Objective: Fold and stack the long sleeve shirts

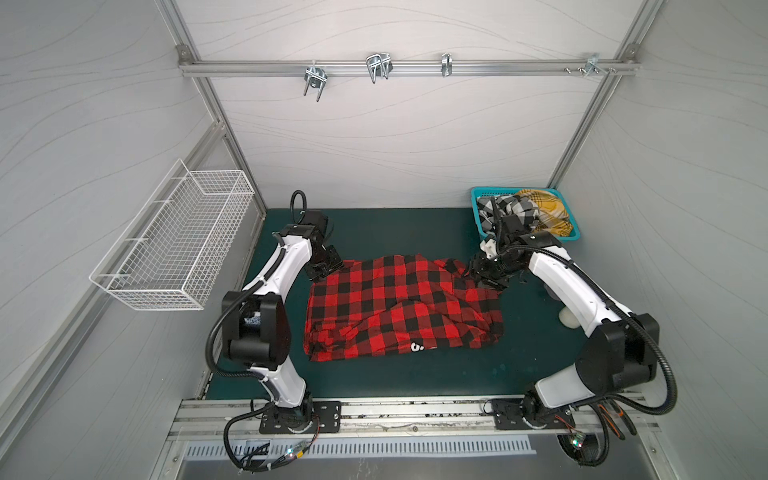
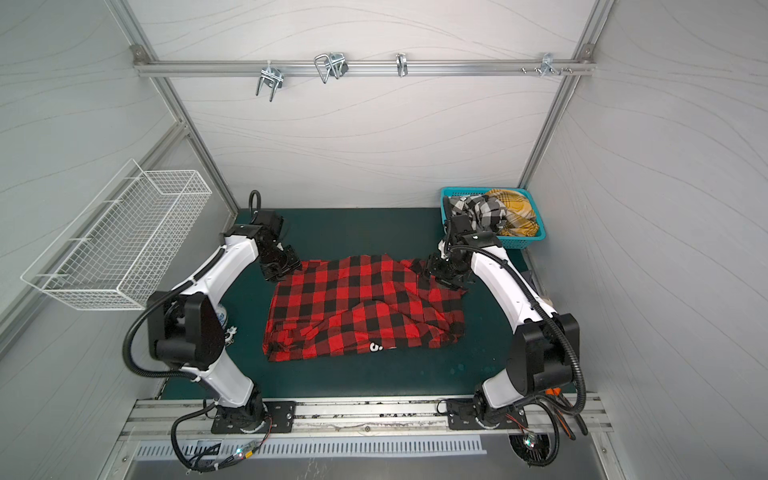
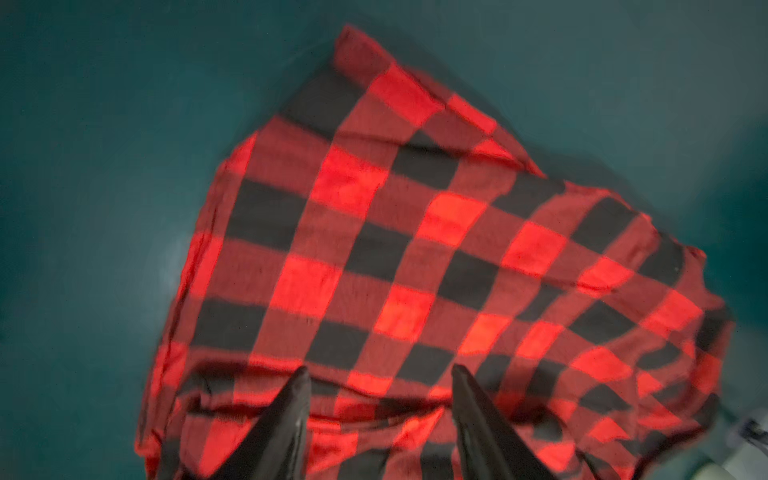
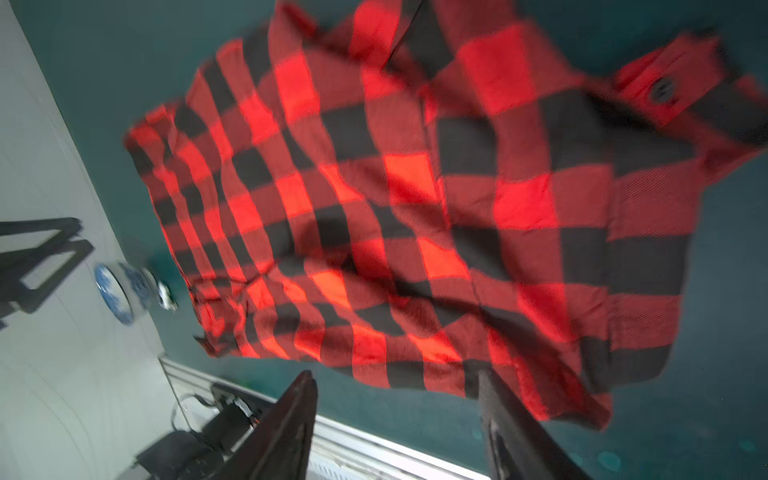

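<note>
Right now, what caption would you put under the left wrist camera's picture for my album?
Open left tool poised over the red-and-black checked shirt lying on the green table.

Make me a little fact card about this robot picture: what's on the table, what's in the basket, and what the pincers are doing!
Table: green mat
On it: red-and-black shirt, rumpled, roughly rectangular
Blue basket: far right corner, holding black-and-white shirt and yellow plaid shirt
Wire basket: on the left wall
Left pincer: open, at shirt's far left corner, holding nothing
Right pincer: open, at shirt's far right corner, holding nothing
</note>
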Robot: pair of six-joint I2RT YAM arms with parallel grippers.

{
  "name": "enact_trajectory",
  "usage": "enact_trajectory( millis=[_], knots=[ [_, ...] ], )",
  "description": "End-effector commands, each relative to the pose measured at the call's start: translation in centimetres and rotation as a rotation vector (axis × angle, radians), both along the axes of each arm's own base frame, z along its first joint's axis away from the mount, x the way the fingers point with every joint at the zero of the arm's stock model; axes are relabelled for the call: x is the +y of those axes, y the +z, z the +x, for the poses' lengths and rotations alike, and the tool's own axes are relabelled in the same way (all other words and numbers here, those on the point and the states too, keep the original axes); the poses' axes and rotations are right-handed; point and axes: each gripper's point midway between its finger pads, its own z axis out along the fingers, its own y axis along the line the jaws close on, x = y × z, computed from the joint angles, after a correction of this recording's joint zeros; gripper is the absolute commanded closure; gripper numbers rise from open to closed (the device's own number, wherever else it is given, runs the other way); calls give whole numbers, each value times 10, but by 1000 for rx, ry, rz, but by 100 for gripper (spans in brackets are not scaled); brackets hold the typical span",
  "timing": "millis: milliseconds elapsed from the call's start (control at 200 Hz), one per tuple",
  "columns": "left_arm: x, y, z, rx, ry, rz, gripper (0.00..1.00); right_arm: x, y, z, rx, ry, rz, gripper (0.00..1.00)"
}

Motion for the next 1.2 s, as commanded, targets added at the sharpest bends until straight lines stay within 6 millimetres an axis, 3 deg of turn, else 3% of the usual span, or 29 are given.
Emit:
enact_trajectory(
  millis=[0,110,265,380,575,720,870,1051,1196],
  knots=[
    [20,5,44,-47,-20,65,42,2,5,13,-3,16,31,35],
    [28,-7,78,-8,-18,64,42,0,2,20,4,13,37,34],
    [47,-31,99,46,-9,109,40,-2,-7,18,18,-7,58,34],
    [54,-56,96,121,-11,120,41,-2,-16,14,41,-17,57,34],
    [43,-86,82,176,-17,58,44,-3,-28,11,71,-38,58,34],
    [31,-90,83,167,-11,-11,62,-6,-27,13,69,-43,38,34],
    [26,-79,84,145,-1,-40,100,-20,-30,24,66,-65,-46,33],
    [31,-35,73,60,27,-14,100,-44,-48,62,69,-108,-193,32],
    [25,-7,52,-8,48,-34,100,-39,-70,96,78,-97,-208,33]
  ],
)
